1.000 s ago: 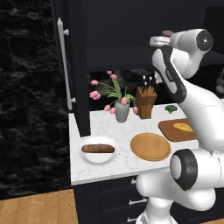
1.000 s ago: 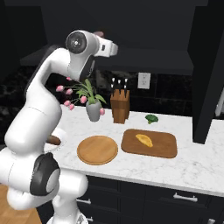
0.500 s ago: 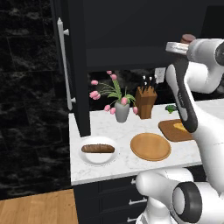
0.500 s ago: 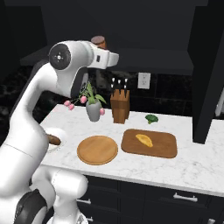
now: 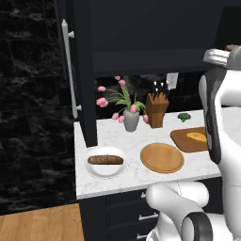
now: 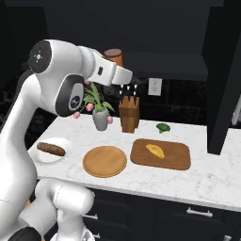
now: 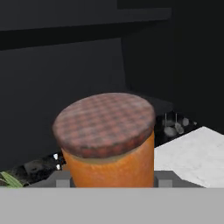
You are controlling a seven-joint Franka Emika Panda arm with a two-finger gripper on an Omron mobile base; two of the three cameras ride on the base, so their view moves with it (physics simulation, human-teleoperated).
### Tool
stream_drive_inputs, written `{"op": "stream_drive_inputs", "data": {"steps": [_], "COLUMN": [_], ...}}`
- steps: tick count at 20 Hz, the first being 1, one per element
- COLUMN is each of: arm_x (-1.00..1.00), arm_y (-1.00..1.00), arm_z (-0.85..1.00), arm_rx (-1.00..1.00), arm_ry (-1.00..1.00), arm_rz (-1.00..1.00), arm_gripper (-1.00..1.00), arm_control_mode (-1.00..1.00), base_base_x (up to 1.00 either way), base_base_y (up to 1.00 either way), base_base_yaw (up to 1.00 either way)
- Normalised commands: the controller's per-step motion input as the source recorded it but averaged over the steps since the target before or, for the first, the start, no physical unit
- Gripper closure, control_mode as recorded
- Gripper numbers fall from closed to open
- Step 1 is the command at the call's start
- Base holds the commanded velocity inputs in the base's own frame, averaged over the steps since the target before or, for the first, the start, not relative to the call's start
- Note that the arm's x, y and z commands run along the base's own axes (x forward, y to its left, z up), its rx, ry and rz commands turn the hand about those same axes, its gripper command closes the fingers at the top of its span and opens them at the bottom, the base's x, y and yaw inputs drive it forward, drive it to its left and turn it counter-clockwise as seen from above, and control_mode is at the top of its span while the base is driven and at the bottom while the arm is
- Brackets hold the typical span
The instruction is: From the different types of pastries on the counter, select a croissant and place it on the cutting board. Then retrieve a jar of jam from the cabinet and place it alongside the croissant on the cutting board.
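Small orange jar of jam with brown checked lid [image 7: 107, 140]: clamped between gripper [image 7: 110, 180] fingers, up in front of the tall black cabinet [image 6: 155, 42], above the counter. Golden croissant [image 6: 155, 150] already on brown wooden cutting board [image 6: 176, 160]. Left: setting jar beside it. White marble-look counter [image 6: 197, 181], far wall dark.
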Motion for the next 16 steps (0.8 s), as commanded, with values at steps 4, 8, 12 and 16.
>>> {"op": "stream_drive_inputs", "data": {"steps": [4,8,12,16], "arm_x": [-0.92,-0.18,-0.17,-0.86], "arm_y": [-0.21,0.00,0.02,0.10], "arm_z": [0.27,-0.08,-0.53,-0.64], "arm_rx": [0.11,0.00,-0.06,-0.10], "arm_ry": [0.33,0.18,0.04,-0.18], "arm_rz": [0.00,0.12,0.18,0.26], "arm_gripper": [1.00,1.00,1.00,1.00], "arm_control_mode": [-1.00,-1.00,-1.00,-1.00], "base_base_x": [0.00,0.00,0.00,0.00], "base_base_y": [0.00,0.00,0.00,0.00], "base_base_yaw": [0.00,0.00,0.00,0.00]}}
